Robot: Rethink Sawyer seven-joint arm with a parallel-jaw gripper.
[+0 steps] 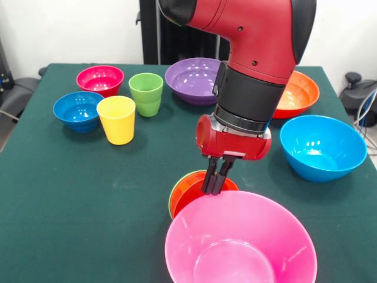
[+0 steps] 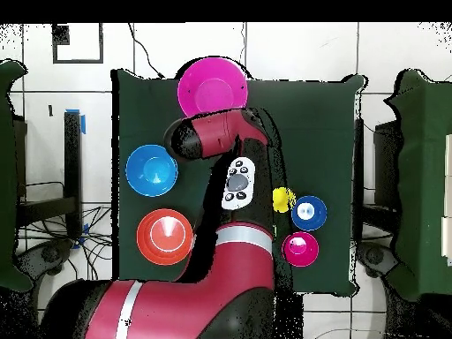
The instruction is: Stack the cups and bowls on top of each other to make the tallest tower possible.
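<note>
The small orange-red bowl [image 1: 191,187], nested in a light green one, sits on the counter [image 1: 76,194] just behind the large pink bowl [image 1: 240,239]. The jaws [image 1: 215,183] reach down to its rim, nearly closed; whether they grip it I cannot tell. The yellow cup [image 1: 117,119] and green cup [image 1: 146,93] stand close together.

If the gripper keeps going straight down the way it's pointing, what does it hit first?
Most likely the small orange-red bowl directly under the gripper, whose fingers look closed and reach into it. Depth is unclear, and the large pink bowl's far rim sits right beside that line.
</note>
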